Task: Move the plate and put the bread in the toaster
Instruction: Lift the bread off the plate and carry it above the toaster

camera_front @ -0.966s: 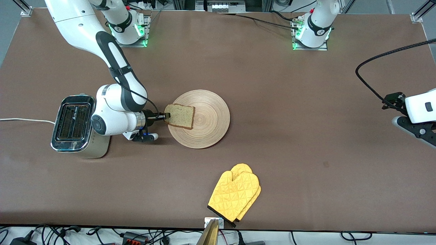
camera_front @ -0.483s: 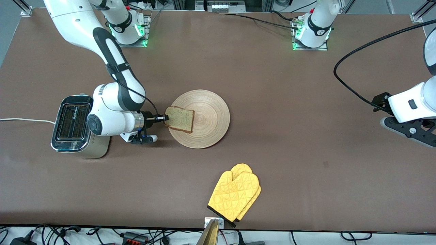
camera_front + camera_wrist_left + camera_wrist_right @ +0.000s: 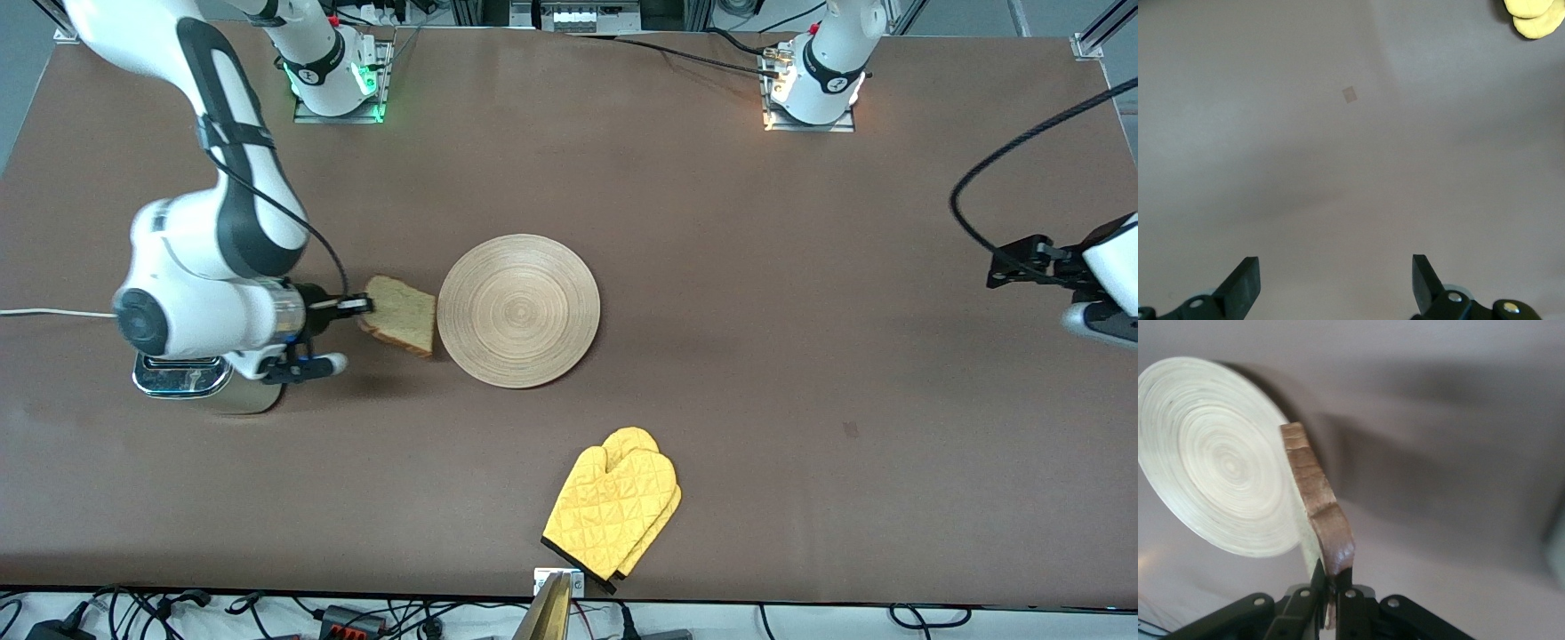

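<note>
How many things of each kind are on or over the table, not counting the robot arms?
Plate: 1
Bread: 1
Toaster: 1
Yellow oven mitts: 2, stacked
Total: 5

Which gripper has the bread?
The right gripper, shut on the bread in the air between toaster and plate. The left gripper is open and empty.

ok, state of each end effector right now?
Left end effector: open, holding nothing.
Right end effector: shut on the square brown bread slice.
</note>
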